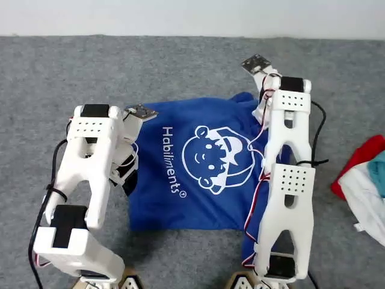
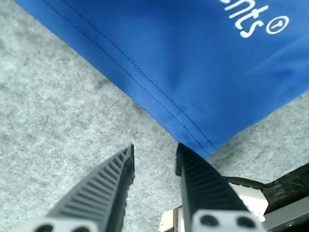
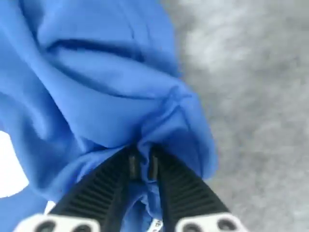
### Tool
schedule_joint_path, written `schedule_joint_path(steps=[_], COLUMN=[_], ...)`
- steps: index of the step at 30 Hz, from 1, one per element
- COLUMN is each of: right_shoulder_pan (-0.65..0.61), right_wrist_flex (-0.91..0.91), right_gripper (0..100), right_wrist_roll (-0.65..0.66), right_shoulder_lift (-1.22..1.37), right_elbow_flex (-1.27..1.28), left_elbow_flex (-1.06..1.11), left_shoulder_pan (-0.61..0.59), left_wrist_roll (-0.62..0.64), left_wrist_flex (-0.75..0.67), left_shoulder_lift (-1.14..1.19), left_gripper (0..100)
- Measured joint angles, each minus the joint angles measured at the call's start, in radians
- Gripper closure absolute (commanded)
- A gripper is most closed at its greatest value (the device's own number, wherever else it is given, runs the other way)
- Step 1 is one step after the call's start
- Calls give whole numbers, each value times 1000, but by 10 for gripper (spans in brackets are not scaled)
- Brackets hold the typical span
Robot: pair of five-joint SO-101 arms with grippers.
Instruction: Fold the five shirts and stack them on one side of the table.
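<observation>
Right gripper [image 3: 142, 164] clamped on a fold of the blue shirt [image 3: 91, 82]; left gripper [image 2: 154, 162] narrowly parted, just beside its hem

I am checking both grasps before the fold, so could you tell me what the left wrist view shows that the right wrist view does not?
Left wrist view: the left claw open over the grey table, next to the stitched hem and white print of the blue shirt. Right wrist view: the right claw shut on a bunched fold of that shirt. Shared: the blue shirt and grey table.
</observation>
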Motion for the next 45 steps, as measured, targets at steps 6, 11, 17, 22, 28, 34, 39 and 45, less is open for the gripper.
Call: schedule_joint_path(steps=[6,11,17,22,28,34,39,45], right_shoulder_pan=[-3,6,-21,-71,-72,-26,-8,0], right_wrist_flex=[209,213,213,213,124,-158,-269,-287], right_gripper=[990,951,782,730,727,726,726,727], right_wrist_roll=[77,160,170,147,141,83,80,80], right_shoulder_lift=[-3,-127,-338,-496,-540,-373,-224,-29], right_elbow_flex=[-83,52,258,264,275,275,267,106], left_elbow_flex=[0,9,71,74,74,74,74,75], left_shoulder_pan=[0,0,0,0,0,0,0,0], left_wrist_roll=[0,0,0,0,0,0,0,0], left_wrist_flex=[0,0,0,0,0,0,0,0], left_shoulder_lift=[0,0,0,0,0,0,0,0], left_gripper=[867,867,867,867,867,867,867,867])
